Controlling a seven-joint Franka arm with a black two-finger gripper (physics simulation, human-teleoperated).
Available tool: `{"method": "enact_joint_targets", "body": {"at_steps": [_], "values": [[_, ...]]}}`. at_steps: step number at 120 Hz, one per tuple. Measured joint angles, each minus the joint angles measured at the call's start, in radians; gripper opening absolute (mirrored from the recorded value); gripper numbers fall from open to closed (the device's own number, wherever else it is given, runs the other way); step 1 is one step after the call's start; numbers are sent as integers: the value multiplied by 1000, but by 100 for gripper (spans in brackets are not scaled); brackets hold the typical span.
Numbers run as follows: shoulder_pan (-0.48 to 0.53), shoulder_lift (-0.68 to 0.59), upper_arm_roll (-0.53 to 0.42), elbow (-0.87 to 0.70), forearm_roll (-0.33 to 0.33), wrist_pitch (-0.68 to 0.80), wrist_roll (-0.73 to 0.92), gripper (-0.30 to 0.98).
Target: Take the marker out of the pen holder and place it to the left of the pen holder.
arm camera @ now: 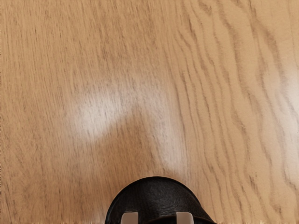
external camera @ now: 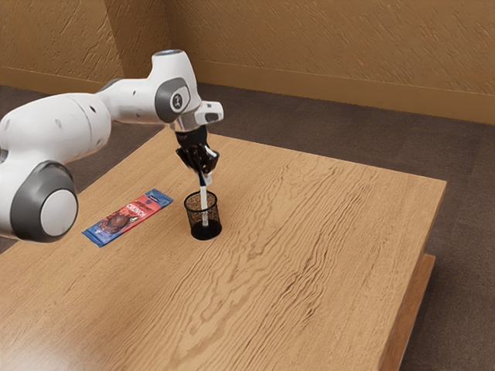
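Note:
The gripper (external camera: pixel 205 176) hangs right above the pen holder, its fingers pointing down and closed around the marker's dark top. A white marker (external camera: pixel 204 199) with a dark blue upper end stands nearly upright in the black mesh pen holder (external camera: pixel 206 227), its top at the fingertips. In the wrist view the two pale fingertips of the gripper (arm camera: pixel 157 218) are separated, over the dark round pen holder (arm camera: pixel 156 193). I cannot make out the marker between them there.
A red and blue chocolate bar wrapper (external camera: pixel 128 217) lies flat on the wooden table (external camera: pixel 309 232), beside the pen holder toward the exterior view's left. The table's edge runs along the exterior view's right.

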Motion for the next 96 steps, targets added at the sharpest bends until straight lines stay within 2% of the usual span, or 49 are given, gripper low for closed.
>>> {"method": "enact_joint_targets", "body": {"at_steps": [18,56,77,96], "values": [[-1,-28,12,-1,6,-35,-9,-10],[-24,-167,19,-6,37,-135,-22,-10],[-86,-174,148,-6,39,-223,-25,-10],[-84,-146,200,-41,39,-290,-26,-10]]}}
